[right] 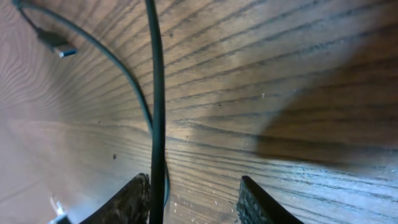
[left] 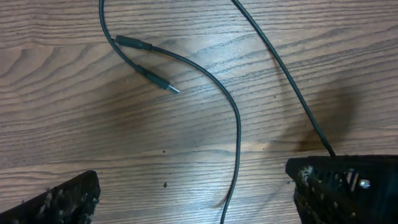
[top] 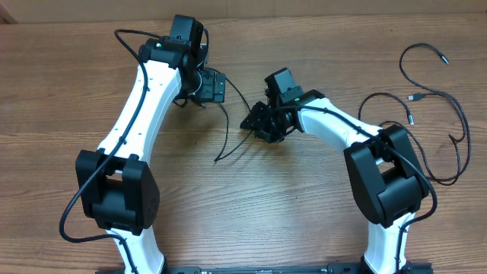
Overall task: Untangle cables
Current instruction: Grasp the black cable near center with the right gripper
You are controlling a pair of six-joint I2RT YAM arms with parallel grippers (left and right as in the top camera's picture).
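A thin black cable [top: 226, 131] lies on the wooden table between my two arms, and its folded middle points toward the front. My left gripper [top: 207, 85] hovers over its far part with its jaws wide open. In the left wrist view this cable [left: 237, 137] runs between the fingers [left: 59, 200] without touching them, and a small plug [left: 157, 79] lies beyond. My right gripper [top: 259, 122] sits low at the cable's middle. There the cable [right: 156, 112] passes between the narrowed jaws [right: 196, 200], against the left finger [right: 132, 200], with a gap to the right finger.
More thin black cables [top: 450, 114] lie in loose loops at the table's far right, with small plugs [top: 444, 59] at their ends. Thicker black cables run along both white arms. A second plug [right: 59, 45] lies on the wood beyond the right gripper.
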